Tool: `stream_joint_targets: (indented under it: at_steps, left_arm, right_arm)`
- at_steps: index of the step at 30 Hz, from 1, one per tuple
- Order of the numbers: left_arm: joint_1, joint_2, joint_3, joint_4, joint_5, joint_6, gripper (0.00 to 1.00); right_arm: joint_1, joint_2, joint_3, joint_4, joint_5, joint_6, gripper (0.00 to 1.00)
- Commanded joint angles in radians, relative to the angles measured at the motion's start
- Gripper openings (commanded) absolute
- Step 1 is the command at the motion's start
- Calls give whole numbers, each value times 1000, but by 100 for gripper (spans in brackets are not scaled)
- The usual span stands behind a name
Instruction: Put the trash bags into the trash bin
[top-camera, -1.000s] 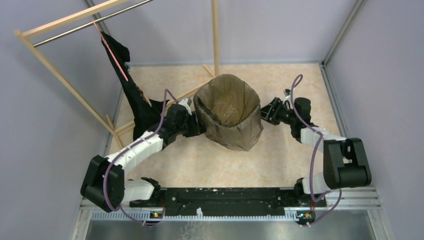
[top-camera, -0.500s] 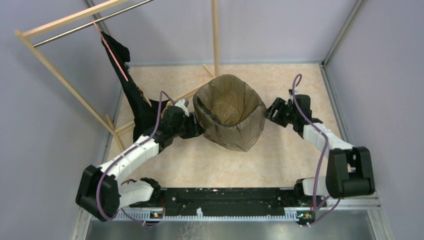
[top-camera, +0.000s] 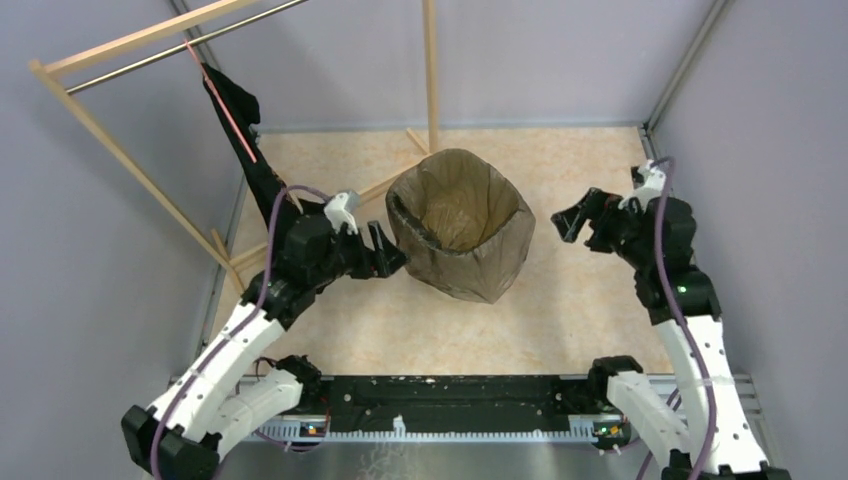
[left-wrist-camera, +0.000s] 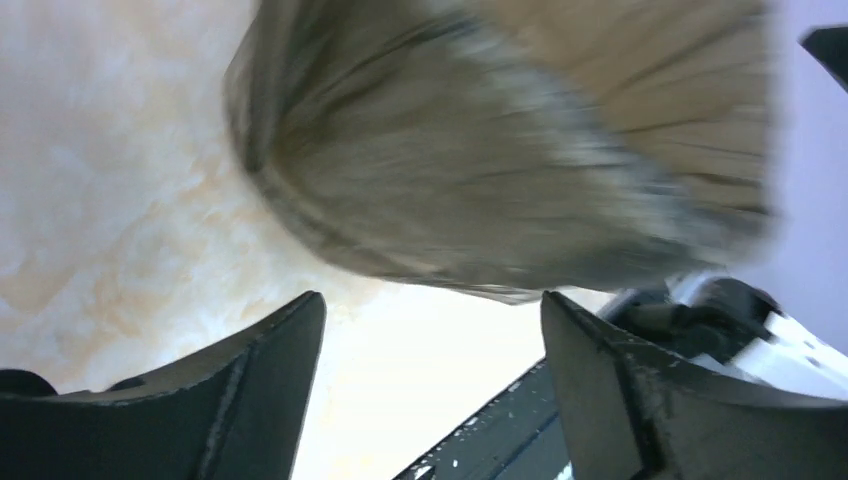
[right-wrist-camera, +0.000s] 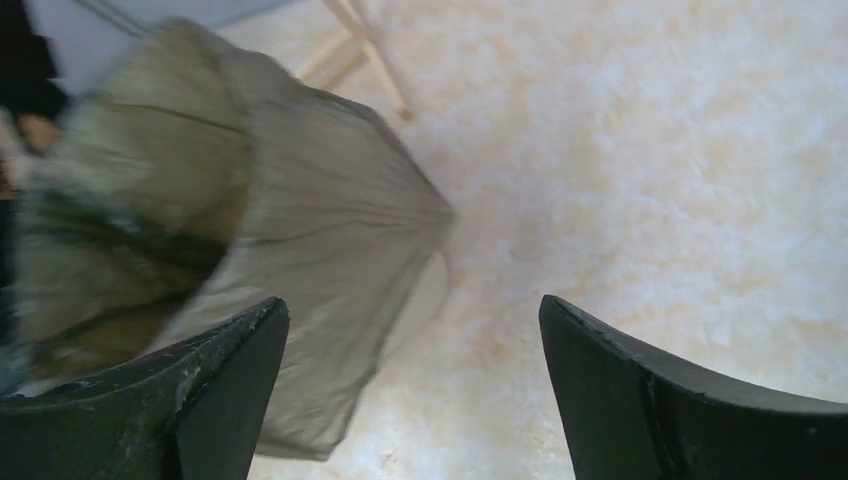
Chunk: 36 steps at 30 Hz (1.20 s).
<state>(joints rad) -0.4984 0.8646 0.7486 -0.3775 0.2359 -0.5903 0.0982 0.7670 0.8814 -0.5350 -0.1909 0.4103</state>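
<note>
I see the trash bin (top-camera: 455, 215) mid-counter (top-camera: 570, 150), a brownish trash bag (top-camera: 480, 270) draped over its rim. My left end effector (top-camera: 390, 253) gapes wide just left of it (empty). The right end effector (top-camera: 563, 226), equally wide and empty, hangs apart on the right.

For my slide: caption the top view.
Trash bag lines the bin; left hand and right hand open on either side.
</note>
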Motion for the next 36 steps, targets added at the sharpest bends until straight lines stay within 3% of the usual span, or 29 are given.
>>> stream_joint_targets:
  at_steps: [1, 4, 13, 24, 36]
  left_arm:
    - [-3, -117, 249, -25, 126, 105, 90]
    - [-3, -156, 414, -47, 170, 175, 98]
    - [-3, -173, 841, -220, 152, 401, 99]
    - [-2, -268, 836, -181, -47, 456, 99]
    - [-2, -257, 813, -170, -99, 448, 99]
  right_arm:
    - [8, -103, 218, -40, -201, -35, 98]
    - [8, -129, 315, -33, -244, -18, 99]
    - [28, -129, 597, -135, -201, -80, 99]
    - [84, -149, 670, -154, -90, -157, 99]
    - [106, -191, 618, -112, -61, -172, 99]
